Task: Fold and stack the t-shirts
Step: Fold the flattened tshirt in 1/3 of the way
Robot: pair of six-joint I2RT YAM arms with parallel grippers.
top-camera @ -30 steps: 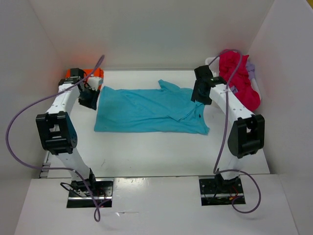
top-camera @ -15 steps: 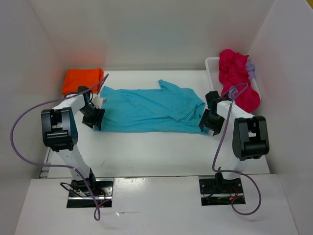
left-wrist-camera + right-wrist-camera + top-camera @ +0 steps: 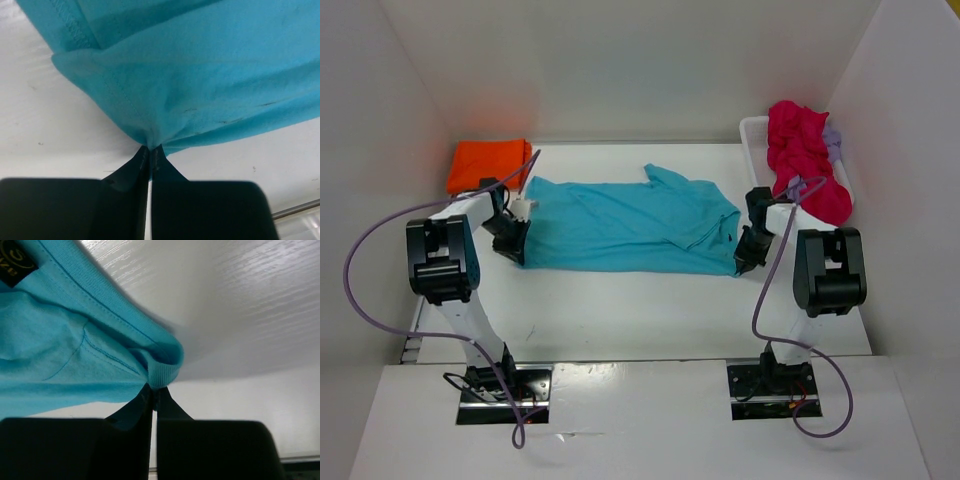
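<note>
Turquoise blue cloth t-shirt [image 3: 625,225] lies spread flat across the middle of the white table [image 3: 620,310], its long side running left to right. Left gripper [image 3: 150,148] is pinched tight on the shirt's near left corner; the wrist view shows hemmed fabric gathered to a point between the black jaws. Right gripper [image 3: 154,389] is likewise clamped on the near right corner, a ribbed edge bunched at its jaw tips. Bright orange cloth shirt [image 3: 488,163] sits as a compact pile at the far left corner of the table, apart from the turquoise one. Magenta-red crumpled shirt [image 3: 805,165] fills the white plastic mesh basket [image 3: 752,130] at far right, with pale lavender cloth [image 3: 834,140] showing just behind it.
</note>
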